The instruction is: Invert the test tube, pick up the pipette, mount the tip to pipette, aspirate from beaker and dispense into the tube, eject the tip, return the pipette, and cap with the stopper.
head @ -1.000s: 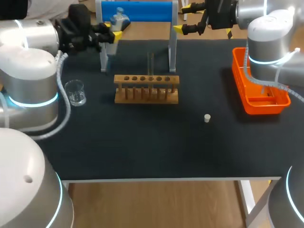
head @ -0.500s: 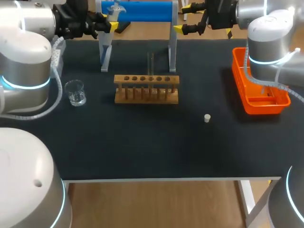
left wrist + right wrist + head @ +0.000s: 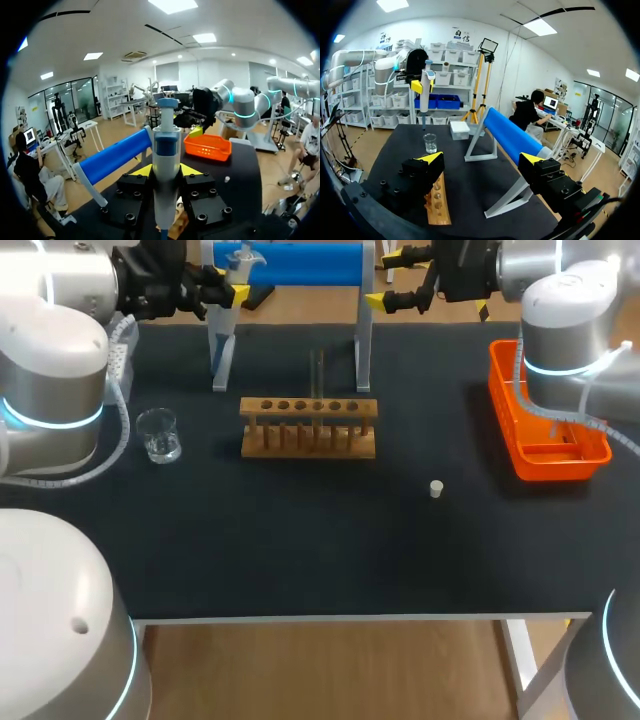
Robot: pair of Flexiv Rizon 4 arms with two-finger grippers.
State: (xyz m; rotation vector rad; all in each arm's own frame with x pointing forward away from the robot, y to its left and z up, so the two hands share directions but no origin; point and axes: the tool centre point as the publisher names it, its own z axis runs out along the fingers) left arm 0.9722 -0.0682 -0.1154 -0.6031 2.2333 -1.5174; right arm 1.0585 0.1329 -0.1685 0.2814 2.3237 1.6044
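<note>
My left gripper (image 3: 232, 292) is at the far left by the blue-barred stand (image 3: 290, 264), shut on the white and blue pipette (image 3: 243, 260), which stands upright. In the left wrist view the pipette (image 3: 166, 155) fills the gap of that gripper (image 3: 166, 172), both yellow tips against its body. The right wrist view has the pipette (image 3: 425, 90) hanging above the glass beaker (image 3: 430, 143). A clear test tube (image 3: 318, 370) stands in the wooden rack (image 3: 308, 427). The small white stopper (image 3: 436, 488) lies on the mat. My right gripper (image 3: 386, 280) hovers open and empty at the far edge, past the stand.
The beaker (image 3: 158, 433) stands left of the rack. An orange tray (image 3: 545, 420) sits at the right edge under my right arm. A white tip box (image 3: 460, 130) lies at the far left, half hidden in the head view.
A second ago my left gripper carried the pipette up and toward the far edge; for the last half second it has moved only slowly. The right arm has not moved.
</note>
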